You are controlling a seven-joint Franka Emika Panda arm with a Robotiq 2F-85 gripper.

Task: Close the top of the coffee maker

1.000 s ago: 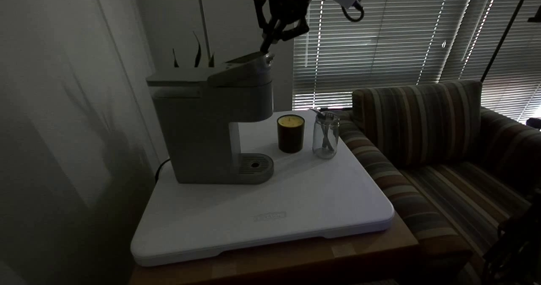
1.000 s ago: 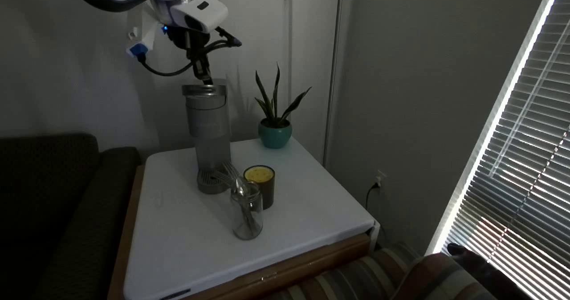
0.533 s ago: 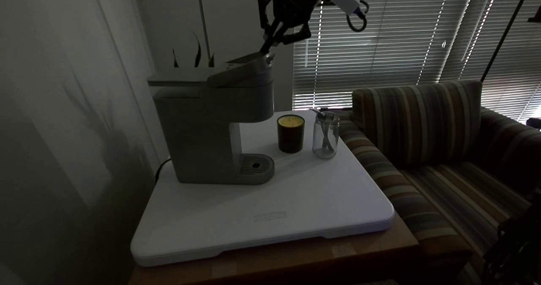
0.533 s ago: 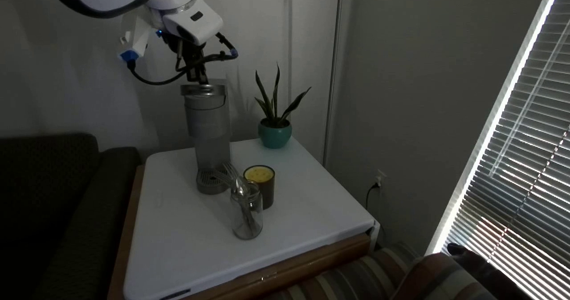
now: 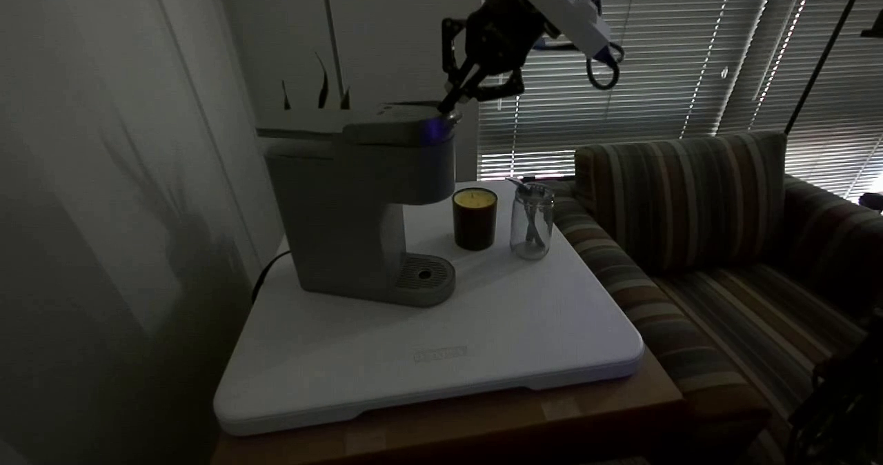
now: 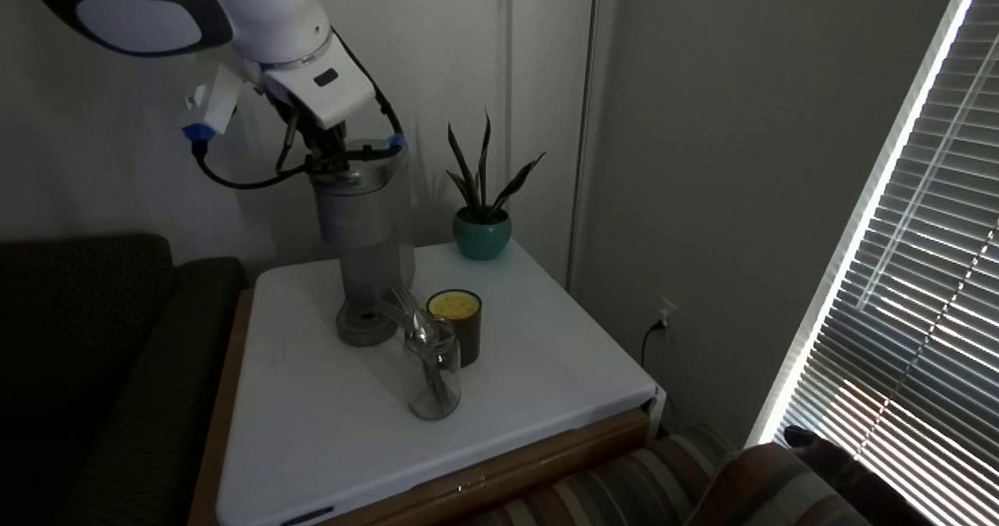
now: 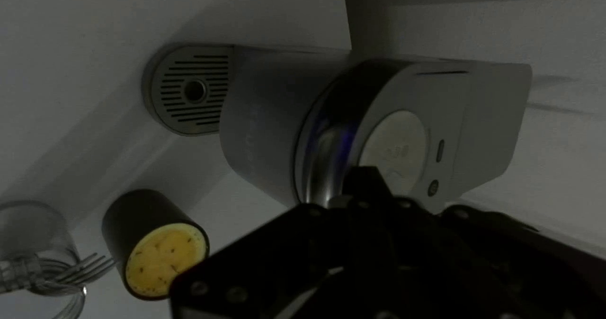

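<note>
In an exterior view the gripper [image 5: 445,108] — fingers [image 5: 455,96] pressed together — is seemingly resting atop the right end of the lid [image 5: 394,131], which is stretching left.

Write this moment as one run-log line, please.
top: appears down, latching unclear | gripper: shut, at top's front edge | coffee maker: on white tabletop

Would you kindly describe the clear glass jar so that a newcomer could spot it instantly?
On the white tabletop, find the grey coffee maker. In an exterior view, the clear glass jar stands to its right, just past a dark cup with a yellow filling. Unlike that cup, the jar is see-through, with metal cutlery poking out.
</note>
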